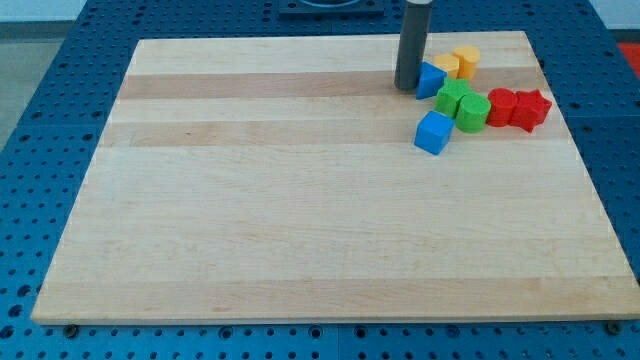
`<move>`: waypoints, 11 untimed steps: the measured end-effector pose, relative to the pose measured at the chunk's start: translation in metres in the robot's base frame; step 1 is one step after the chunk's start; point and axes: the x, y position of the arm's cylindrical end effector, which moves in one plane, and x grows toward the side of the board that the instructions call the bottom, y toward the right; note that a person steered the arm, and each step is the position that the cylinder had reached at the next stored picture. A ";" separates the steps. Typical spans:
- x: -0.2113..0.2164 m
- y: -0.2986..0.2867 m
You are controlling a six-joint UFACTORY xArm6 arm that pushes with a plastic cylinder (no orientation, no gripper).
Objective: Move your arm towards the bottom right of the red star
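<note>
My tip (407, 87) is seen touching the blue block (430, 79), well left of the red star (532, 108); no pincer is fitted.

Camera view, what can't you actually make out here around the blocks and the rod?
- My tip: whether it touches the blue block beside it; they overlap in this view.
- Rod's upper part: cut off by the view's top edge.
- Yellow blocks: exact shapes, partly hidden behind the blue block and each other.
- Red star and red block: pressed together, outlines merge.
- Green blocks: star partly hidden behind the cylinder.
</note>
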 end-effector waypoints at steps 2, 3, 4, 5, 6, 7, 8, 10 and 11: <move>0.000 0.001; 0.029 -0.028; 0.099 -0.034; 0.187 -0.030; 0.268 0.016; 0.268 0.106; 0.194 0.186; 0.134 0.172; 0.103 0.171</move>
